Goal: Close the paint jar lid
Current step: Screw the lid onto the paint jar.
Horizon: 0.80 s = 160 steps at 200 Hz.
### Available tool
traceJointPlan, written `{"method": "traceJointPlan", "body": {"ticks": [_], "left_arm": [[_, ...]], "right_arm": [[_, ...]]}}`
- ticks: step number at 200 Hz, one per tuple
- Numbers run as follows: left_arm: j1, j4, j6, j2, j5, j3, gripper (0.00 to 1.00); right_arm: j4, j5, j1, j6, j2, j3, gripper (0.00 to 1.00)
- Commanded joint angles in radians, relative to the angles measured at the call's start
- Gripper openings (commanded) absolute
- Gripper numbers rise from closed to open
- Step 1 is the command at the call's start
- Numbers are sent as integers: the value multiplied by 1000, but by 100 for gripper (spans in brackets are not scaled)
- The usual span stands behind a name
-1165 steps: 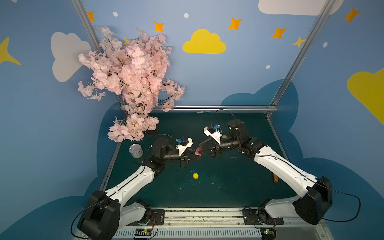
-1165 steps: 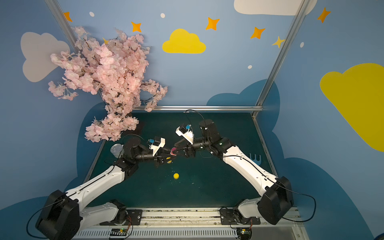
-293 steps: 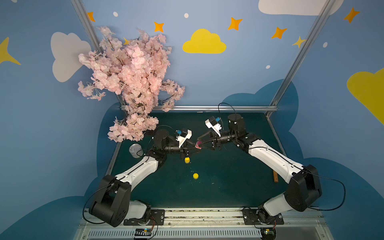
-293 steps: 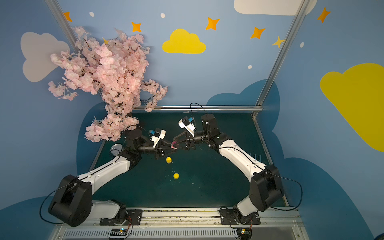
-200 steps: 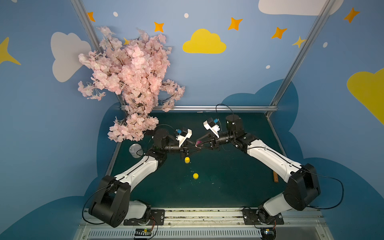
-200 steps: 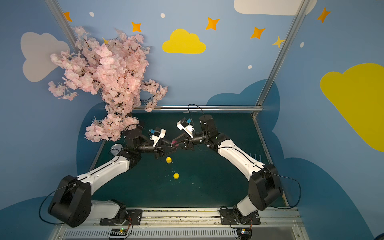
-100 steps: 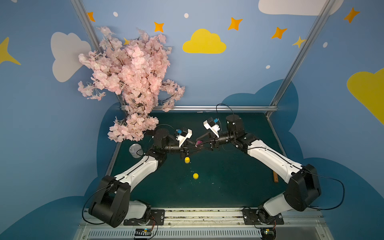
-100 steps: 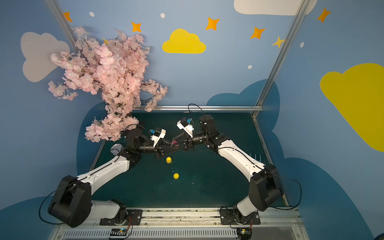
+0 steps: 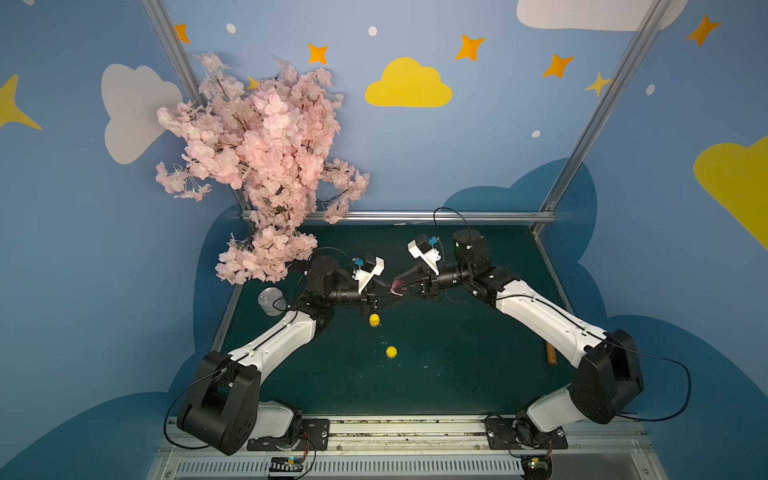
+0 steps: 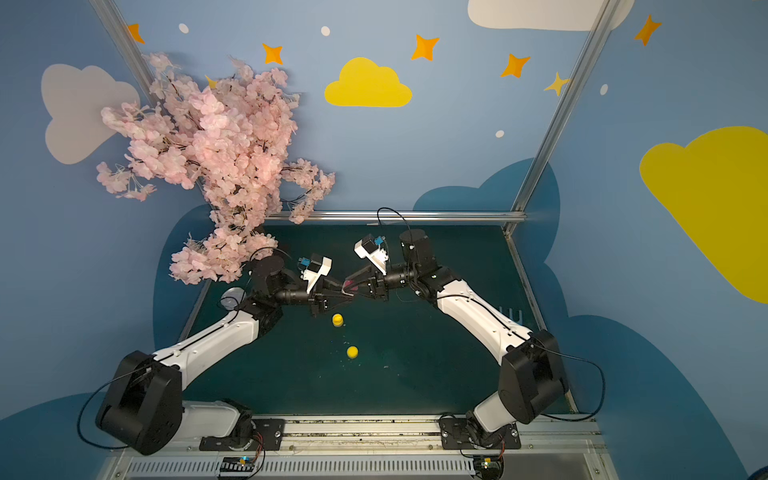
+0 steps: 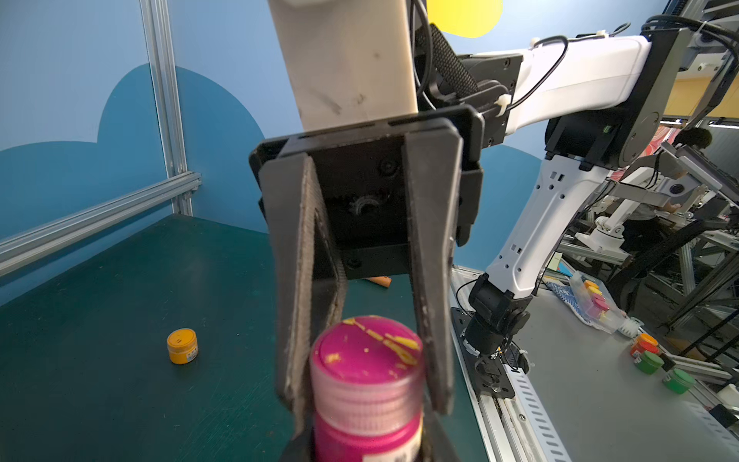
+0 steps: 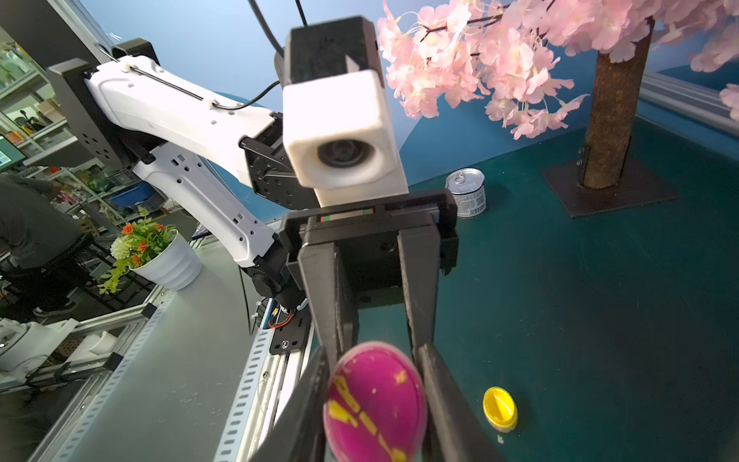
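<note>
Over table (image 9: pixel 457 353), left gripper (image 12: pixel 376 346) holds jar (image 11: pixel 366 434), right gripper (image 11: pixel 366 400) clamps lid (image 11: pixel 368 356).

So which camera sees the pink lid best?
Left wrist: the pink lid is sharp, showing its top and ridged side. Right wrist shows only a blurry top; both top views show just a pink speck.
</note>
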Motion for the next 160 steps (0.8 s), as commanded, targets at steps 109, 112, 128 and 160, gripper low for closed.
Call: {"method": "traceJointPlan", "body": {"ticks": [109,112,128,160], "left_arm": [[-132,181,306,-128,-760,34,26],[-138,193,316,-124,-783,34,26],[-171,257,368,-99,-911,41,25],[-231,424,475,-16,-1137,79,25]], "right_arm": [[-49,402,60,172,18,16,0],[-55,419,62,179,18,17,0],[-74,514,74,226,22,27,0],[-107,711,117,318,37,34,0]]}}
